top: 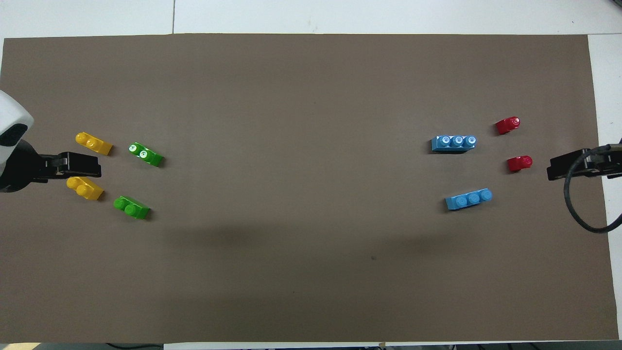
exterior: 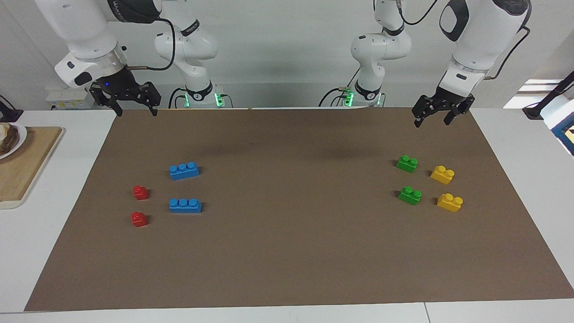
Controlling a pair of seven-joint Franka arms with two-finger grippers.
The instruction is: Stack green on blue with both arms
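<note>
With both green bricks [exterior: 407,163] near the left end effector [exterior: 441,118] and blue bricks [exterior: 184,171] near the right end effector [exterior: 132,105], each arm, fingers apart and empty above the desk [exterior: 287,251], seems placed to reach its own colour.

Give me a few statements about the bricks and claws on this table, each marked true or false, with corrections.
1. Both claws hang in the air holding nothing: left claw, right claw. True.
2. A green brick already sits on a blue brick. False: they lie apart, at different ends of the brown mat.
3. Two red bricks lie toward the right arm's end. True.
4. There are three yellow bricks. False: two.
</note>
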